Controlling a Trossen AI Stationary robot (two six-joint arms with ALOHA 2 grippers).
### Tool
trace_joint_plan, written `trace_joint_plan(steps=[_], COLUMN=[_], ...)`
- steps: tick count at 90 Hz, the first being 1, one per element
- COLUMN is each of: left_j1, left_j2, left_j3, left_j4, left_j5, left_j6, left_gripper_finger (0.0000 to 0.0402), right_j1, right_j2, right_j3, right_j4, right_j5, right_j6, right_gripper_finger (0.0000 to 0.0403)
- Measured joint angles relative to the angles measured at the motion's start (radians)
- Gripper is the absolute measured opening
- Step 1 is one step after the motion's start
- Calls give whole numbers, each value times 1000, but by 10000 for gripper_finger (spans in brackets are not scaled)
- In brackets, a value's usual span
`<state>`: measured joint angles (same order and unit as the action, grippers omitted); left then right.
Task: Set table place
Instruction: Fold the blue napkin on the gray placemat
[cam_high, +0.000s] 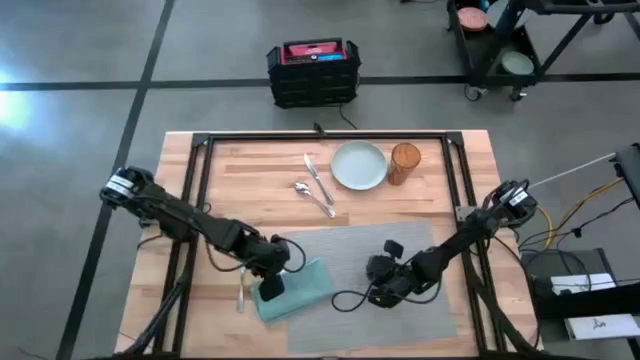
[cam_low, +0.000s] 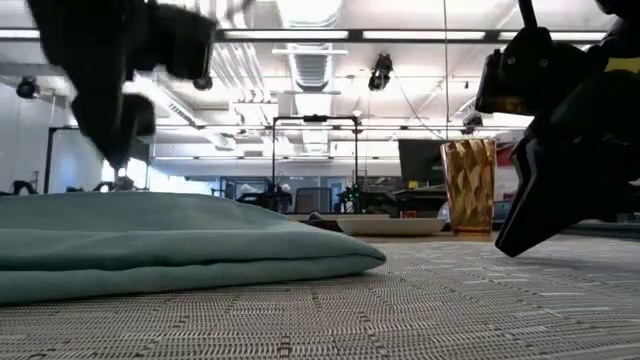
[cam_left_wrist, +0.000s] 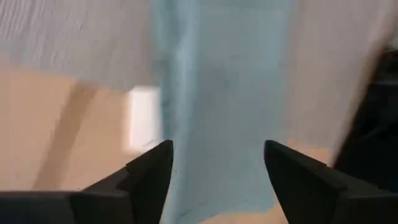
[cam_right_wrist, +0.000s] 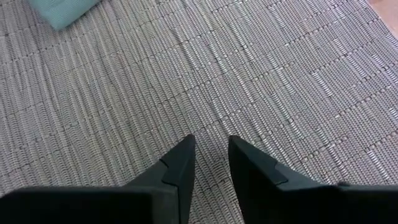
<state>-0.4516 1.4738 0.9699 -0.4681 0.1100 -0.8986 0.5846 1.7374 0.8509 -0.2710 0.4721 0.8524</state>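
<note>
The grey placemat (cam_high: 400, 250) lies on the table's near middle. A folded teal napkin (cam_high: 298, 290) rests on the placemat's left edge, partly on the wood. My left gripper (cam_left_wrist: 217, 168) hangs open just above the napkin (cam_left_wrist: 224, 93), one finger toward each side. My right gripper (cam_right_wrist: 210, 146) is low over the bare placemat (cam_right_wrist: 249, 74), its fingers a narrow gap apart with nothing between them. A fork (cam_high: 241, 292) lies on the wood left of the napkin. Knife (cam_high: 318, 178), spoon (cam_high: 315, 198), plate (cam_high: 359, 165) and amber glass (cam_high: 404, 163) stand at the far side. My right gripper points down at the placemat's weave (cam_right_wrist: 211, 118) right of its middle. I cannot tell whether its fingertips (cam_low: 512, 243) touch the mat or stop just above it.
The black frame's bars (cam_high: 320, 141) run over the table's far side and down both sides. A black crate (cam_high: 313, 72) stands on the floor beyond the far edge. Bare placemat stretches between the two grippers.
</note>
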Motion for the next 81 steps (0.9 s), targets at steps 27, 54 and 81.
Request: trace_joint_plan(steps=[27, 54, 81], left_j1=[-236, -166, -164], left_j2=[79, 178, 269], left_j3=[0, 23, 405], left_j4=[243, 372, -397], left_j5=[-300, -669, -398], left_j6=[78, 578, 261], left_gripper_finger=[217, 217, 217], right_j1=[0, -7, -6], right_j2=[0, 0, 0], right_j3=[0, 0, 0], right_j4=[2, 81, 83], right_j5=[1, 3, 2], right_j6=[0, -85, -92], right_gripper_finger=[61, 49, 61])
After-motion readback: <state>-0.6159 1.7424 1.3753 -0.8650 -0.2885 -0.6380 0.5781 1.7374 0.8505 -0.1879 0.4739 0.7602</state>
